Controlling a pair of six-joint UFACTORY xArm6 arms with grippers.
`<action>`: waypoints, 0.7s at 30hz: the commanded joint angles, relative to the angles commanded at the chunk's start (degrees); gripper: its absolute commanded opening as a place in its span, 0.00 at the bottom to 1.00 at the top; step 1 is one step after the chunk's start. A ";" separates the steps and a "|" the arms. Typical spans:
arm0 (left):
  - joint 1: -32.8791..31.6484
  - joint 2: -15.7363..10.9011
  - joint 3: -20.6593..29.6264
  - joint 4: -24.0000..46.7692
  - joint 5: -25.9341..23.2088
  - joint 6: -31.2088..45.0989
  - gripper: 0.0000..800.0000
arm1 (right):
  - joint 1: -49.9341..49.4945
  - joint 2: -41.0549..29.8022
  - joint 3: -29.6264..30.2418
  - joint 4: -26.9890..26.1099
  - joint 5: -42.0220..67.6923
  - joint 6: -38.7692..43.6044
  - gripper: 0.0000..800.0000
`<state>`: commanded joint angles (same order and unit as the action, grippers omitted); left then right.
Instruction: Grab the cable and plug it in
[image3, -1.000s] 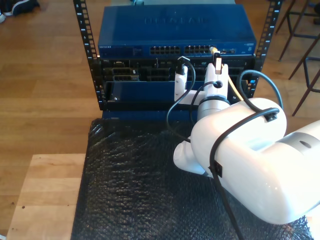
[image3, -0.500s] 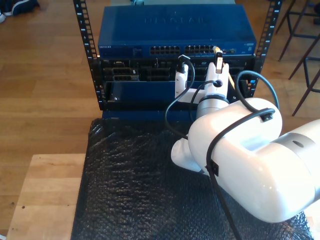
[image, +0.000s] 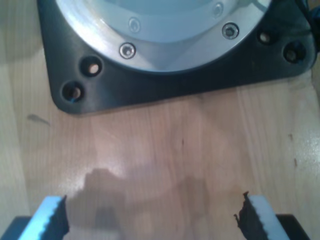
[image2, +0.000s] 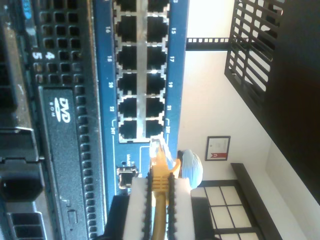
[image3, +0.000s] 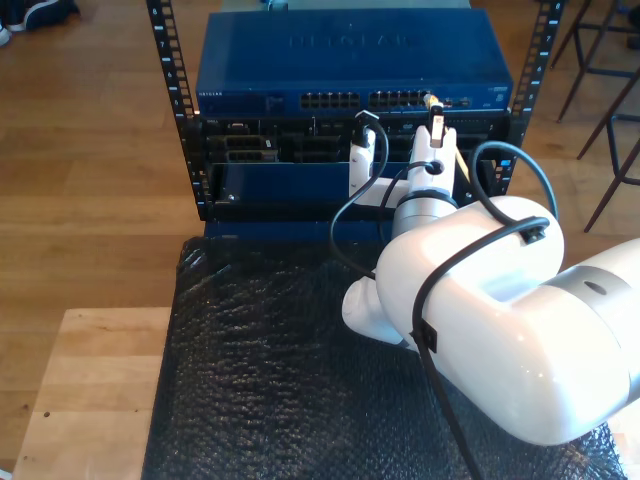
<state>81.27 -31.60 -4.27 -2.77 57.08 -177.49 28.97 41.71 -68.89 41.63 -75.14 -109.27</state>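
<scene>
The white arm (image3: 480, 310) filled the lower right of the exterior view, reaching up toward the blue network switch (image3: 350, 60) mounted in the black rack (image3: 165, 60) at the top centre of that view. Below the rack, a black bubbly mat (image3: 270, 370) covered the bench (image3: 90, 390), whose bare wood showed at the lower left of the exterior view.

My second pincer (image2: 157, 200) was clamped on the cable (image2: 159, 185), its white ribbed fingers (image2: 137, 205) pressing the yellow boot from both sides. The clear plug (image2: 159, 147) at the cable's tip sat just at the edge of the switch's port block, beside the last ports in the row; whether it had entered a port could not be told.

My first pincer (image: 150, 220) stood open, empty, above pale wood near a black base plate (image: 165, 75).
</scene>
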 joint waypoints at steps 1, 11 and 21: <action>0.00 0.00 0.00 0.00 0.00 0.00 1.00 | 0.00 0.00 0.00 0.00 0.00 0.09 0.00; 0.00 0.00 0.00 0.00 0.00 0.00 1.00 | 0.00 0.00 0.00 -0.09 0.09 0.18 0.00; 0.00 0.00 0.00 0.00 0.00 0.00 1.00 | 0.00 0.00 0.00 -0.18 0.26 0.53 0.00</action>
<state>81.27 -31.60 -4.27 -2.77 57.08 -177.49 28.97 41.71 -68.89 41.45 -74.88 -108.75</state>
